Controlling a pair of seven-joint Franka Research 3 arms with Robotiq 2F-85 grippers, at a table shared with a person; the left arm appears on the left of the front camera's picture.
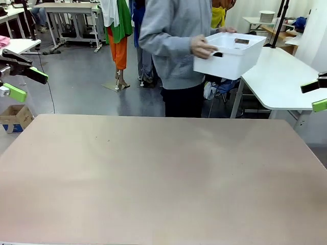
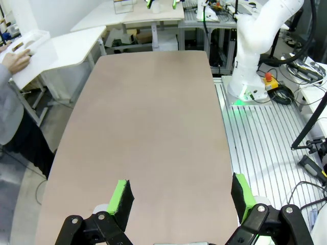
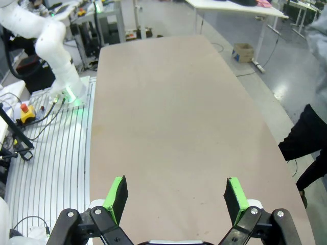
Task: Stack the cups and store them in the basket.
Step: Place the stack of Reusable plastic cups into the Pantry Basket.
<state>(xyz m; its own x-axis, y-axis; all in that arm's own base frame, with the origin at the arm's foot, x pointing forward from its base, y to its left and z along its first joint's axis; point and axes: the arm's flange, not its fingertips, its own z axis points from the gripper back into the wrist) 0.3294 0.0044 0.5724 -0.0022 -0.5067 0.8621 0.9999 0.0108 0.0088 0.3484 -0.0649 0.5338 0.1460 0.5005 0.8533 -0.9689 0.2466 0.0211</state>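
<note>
Nearest the camera, the tan bench (image 1: 163,178) lies bare from its near edge to its far one, which reads as a workspace waiting for the task's things to be brought. At about nine o'clock in the front view the left gripper (image 1: 23,84) hangs above the bench's left side with its green-padded fingers spread apart and nothing between them; its own wrist view shows the same, the two pads (image 2: 120,196) wide of each other over empty bench. At about three o'clock the right gripper (image 1: 317,96) hangs at the picture's edge, its fingers likewise parted and empty, as the right wrist view confirms with both pads (image 3: 116,194) standing well apart. Both arms seem parked off to the sides so that the middle stays free for the person. Beyond the far edge, at about one o'clock, a person in a grey top stands holding the basket (image 1: 232,53) in the air with both hands, one hand (image 1: 203,47) at its near handle slot; it is lifted clear of the bench and tilted slightly, probably on its way to being set down there. A small dark shape sits inside near its rim, too unclear to name. I cannot make out any cups, so the stacking has not begun. No brand, label or writing is legible anywhere.
</note>
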